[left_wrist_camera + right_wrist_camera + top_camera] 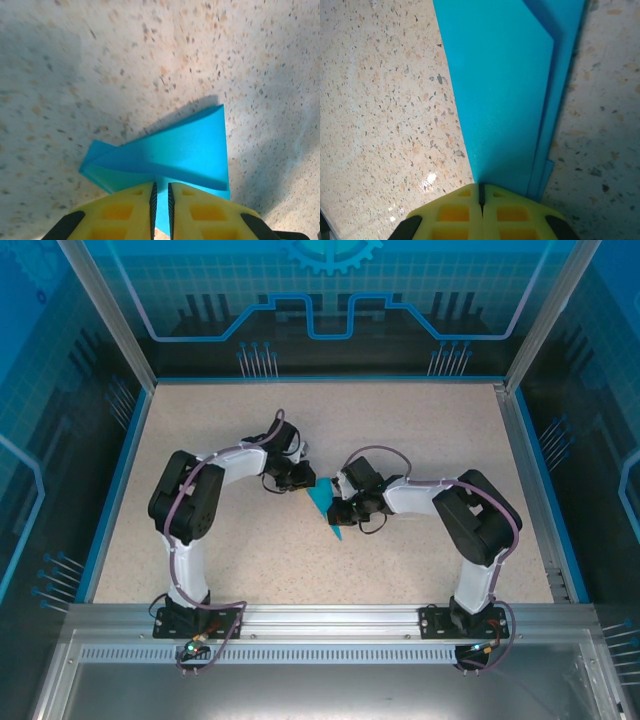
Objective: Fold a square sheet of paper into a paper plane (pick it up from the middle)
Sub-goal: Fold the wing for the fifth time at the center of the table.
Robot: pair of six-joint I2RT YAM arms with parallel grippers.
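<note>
Currently left claw (160, 187) is slightly open over folded teal-blue paper sheet (175, 150), right claw (481, 187) pressed together at its edge; best keep layers aligned.

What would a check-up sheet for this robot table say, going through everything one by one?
Surface: speckled beige table, blue-edged.
Job's things: teal paper plane, partly folded, lying mid-table between both arms.
Clutter: nothing seen.
Grippers: left gripper slightly open at the plane's edge; right gripper shut, tips touching the paper.
Cables: purple cables run along both arms, close to them.
Surroundings: blue printed walls; metal rail at the near edge.
</note>
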